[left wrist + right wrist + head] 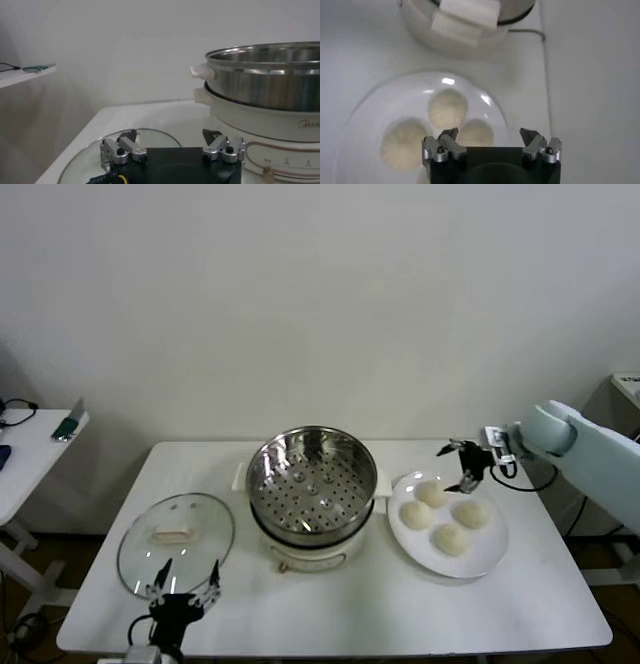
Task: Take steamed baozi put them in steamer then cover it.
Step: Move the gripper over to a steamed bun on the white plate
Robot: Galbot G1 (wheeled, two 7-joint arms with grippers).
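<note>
Left gripper (183, 586) open at the table's (330, 619) near edge, over the cover's (176, 542) rim.
Right gripper (463, 466) open, empty, above four baozi (417, 513) on plate (480, 561); steamer (311, 480) between, uncovered.

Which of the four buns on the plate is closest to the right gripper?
The bun at the plate's far edge, lying almost under the open right gripper; the other three lie nearer the robot.
</note>
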